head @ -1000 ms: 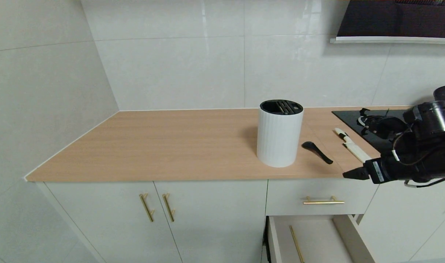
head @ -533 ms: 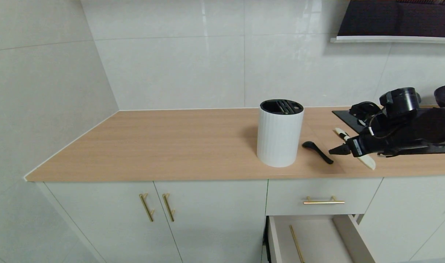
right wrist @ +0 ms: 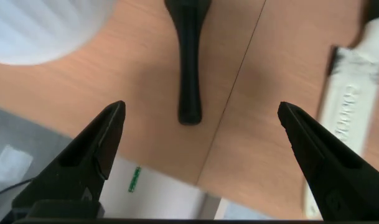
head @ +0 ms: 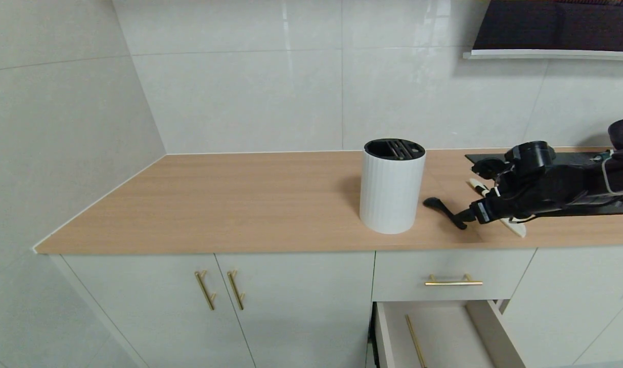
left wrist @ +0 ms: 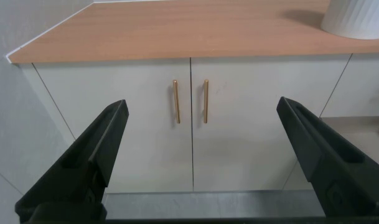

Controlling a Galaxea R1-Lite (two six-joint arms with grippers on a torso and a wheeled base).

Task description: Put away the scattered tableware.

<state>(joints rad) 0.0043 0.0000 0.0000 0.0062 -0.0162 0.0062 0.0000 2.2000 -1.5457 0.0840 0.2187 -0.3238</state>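
Spoon (head: 446, 212), matte black (slim handle), lying flat

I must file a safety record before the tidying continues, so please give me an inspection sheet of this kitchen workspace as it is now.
surface: wooden counter, no spills seen.
job's things: white holder stands upright; black spoon lies flat just to its right; white knife lies farther right, apart from the spoon.
clutter: nothing seen.
grippers: right gripper open, its fingers on either side of the spoon's handle end, contact not visible; left gripper open, held lower than the counter, facing the cabinet doors.
cables: nothing seen on the counter.
surroundings: tiled walls; black cooktop at the right; lower drawer pulled open.
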